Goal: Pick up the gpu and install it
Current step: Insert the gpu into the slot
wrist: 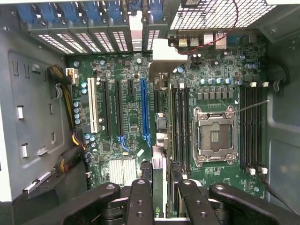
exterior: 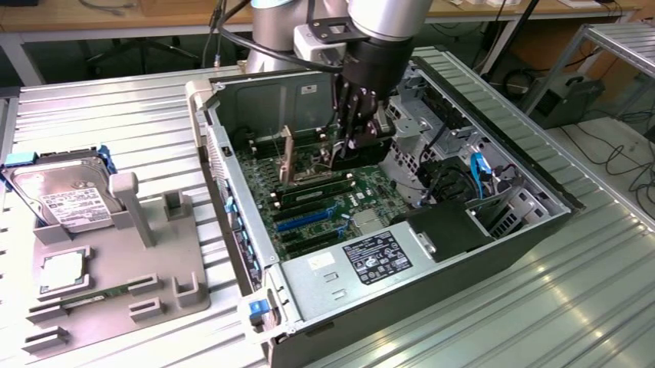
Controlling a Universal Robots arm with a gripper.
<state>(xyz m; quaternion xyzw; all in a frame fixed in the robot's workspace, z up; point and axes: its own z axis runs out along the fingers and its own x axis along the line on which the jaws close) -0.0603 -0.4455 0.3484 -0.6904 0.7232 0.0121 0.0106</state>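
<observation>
The gpu [exterior: 290,157] stands upright on its edge inside the open computer case [exterior: 532,230], low over the green motherboard [exterior: 358,195]. My gripper [exterior: 353,157] reaches down into the case from above and is shut on the card's upper edge. In the wrist view the gpu [wrist: 159,136] shows edge-on as a thin strip. It runs from between my black fingers [wrist: 140,197] toward the rear bracket openings, between the blue slot [wrist: 145,110] and the memory slots [wrist: 180,126]. Whether the card sits in a slot I cannot tell.
On the exterior view's left, a grey holder plate [exterior: 113,261] carries a hard drive [exterior: 61,195], a processor [exterior: 61,270] and a memory stick [exterior: 97,295]. Inside the case are the power supply [exterior: 369,257], drive cages [exterior: 450,176], cables and the CPU socket [wrist: 213,136].
</observation>
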